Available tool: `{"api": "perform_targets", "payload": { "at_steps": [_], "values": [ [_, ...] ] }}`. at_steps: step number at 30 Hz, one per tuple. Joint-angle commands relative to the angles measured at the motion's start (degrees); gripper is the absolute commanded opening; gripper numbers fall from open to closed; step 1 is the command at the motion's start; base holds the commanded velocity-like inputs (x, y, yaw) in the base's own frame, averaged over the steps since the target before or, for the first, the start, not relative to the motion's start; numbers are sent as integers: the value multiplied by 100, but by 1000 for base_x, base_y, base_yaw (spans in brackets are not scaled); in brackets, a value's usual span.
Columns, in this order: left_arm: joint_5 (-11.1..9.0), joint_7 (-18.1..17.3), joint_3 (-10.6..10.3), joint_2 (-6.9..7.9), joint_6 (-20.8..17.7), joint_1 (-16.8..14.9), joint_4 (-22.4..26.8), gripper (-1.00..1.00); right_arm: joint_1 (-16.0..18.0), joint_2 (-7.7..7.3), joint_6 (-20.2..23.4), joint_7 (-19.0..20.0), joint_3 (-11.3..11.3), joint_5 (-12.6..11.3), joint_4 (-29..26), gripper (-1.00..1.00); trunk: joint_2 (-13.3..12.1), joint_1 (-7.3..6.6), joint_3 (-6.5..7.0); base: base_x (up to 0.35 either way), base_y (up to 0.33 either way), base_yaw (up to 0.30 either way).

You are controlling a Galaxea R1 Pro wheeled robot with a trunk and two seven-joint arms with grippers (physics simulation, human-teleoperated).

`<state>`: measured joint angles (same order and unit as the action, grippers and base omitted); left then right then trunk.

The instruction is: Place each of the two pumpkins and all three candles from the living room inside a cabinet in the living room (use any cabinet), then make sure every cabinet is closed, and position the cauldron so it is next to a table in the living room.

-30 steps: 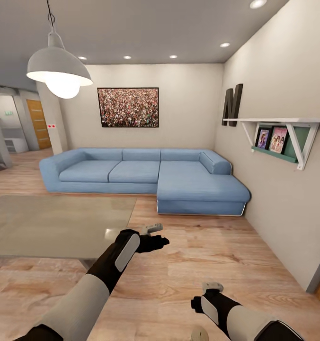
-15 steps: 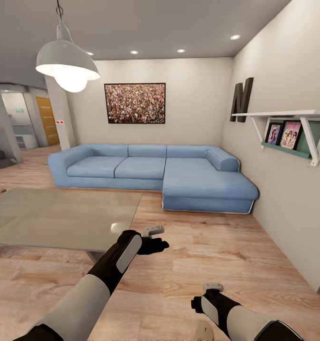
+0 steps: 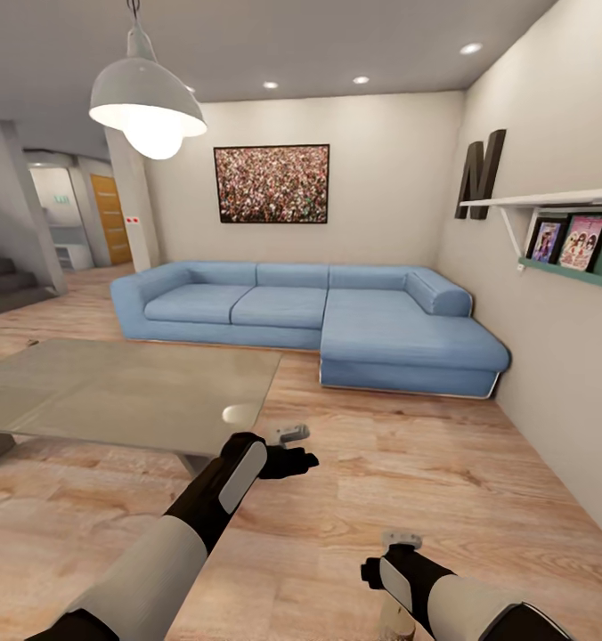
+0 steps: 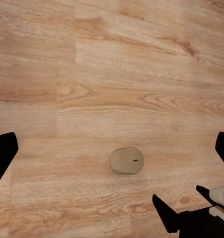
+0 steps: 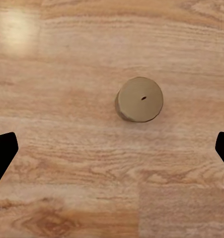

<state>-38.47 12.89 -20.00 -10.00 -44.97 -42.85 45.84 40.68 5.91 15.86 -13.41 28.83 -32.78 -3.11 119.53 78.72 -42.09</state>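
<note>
One candle [image 5: 139,99] upright on floor [image 5: 67,163], lower centre-right of head view, directly beneath right hand [image 3: 399,539]; left hand [image 3: 290,434] forward, idle. Both released, empty. Likely lining up for pickup.

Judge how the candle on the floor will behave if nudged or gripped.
The candle stands upright on the wood floor, short and wide, so it probably slides rather than tips. Tipped over, its round side would likely roll. It looks rigid and smooth, perhaps slightly slippery.

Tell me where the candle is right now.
The candle stands upright on the wooden floor, directly below the right gripper; the head view shows it at the bottom edge, beside the right wrist.
</note>
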Motion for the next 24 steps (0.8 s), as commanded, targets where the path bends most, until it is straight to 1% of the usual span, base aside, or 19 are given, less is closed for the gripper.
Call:
{"api": "perform_targets", "payload": {
  "at_steps": [1, 2, 6, 8, 15, 20, 24],
  "values": [
    [-60, 46, -11, 0, -11, -4, 4, 100, -2, -13, 11, -31, 47, -45, -14, 100, 45, 22, -30, 0, 0, 88],
    [-61, 43, -13, 0, -12, -4, 4, 100, -3, -23, -15, -29, 47, -45, -14, 100, 85, 44, -52, 0, 0, 70],
    [-58, 21, -19, 0, -12, -4, 6, 100, -82, -65, -356, -29, 45, -45, -12, 100, 245, 131, -131, 0, 0, 29],
    [-58, 12, -21, 0, -16, -4, 8, 100, -156, -77, -624, -29, 41, -45, -7, 100, 325, 175, -168, 0, 0, 8],
    [-55, 4, -29, 0, -20, -4, 12, 100, -181, -81, -730, -30, 39, -49, -5, 100, 606, 329, -292, 0, 0, -13],
    [-56, 3, -30, 0, -20, -4, 13, 100, -183, -81, -739, -30, 40, -53, -5, 100, 807, 439, -369, 0, 0, -197],
    [-56, -6, -30, 0, -24, -4, 13, 100, -183, -81, -736, -30, 41, -49, -8, 100, 967, 527, -437, 0, 0, -73]
  ]
}}
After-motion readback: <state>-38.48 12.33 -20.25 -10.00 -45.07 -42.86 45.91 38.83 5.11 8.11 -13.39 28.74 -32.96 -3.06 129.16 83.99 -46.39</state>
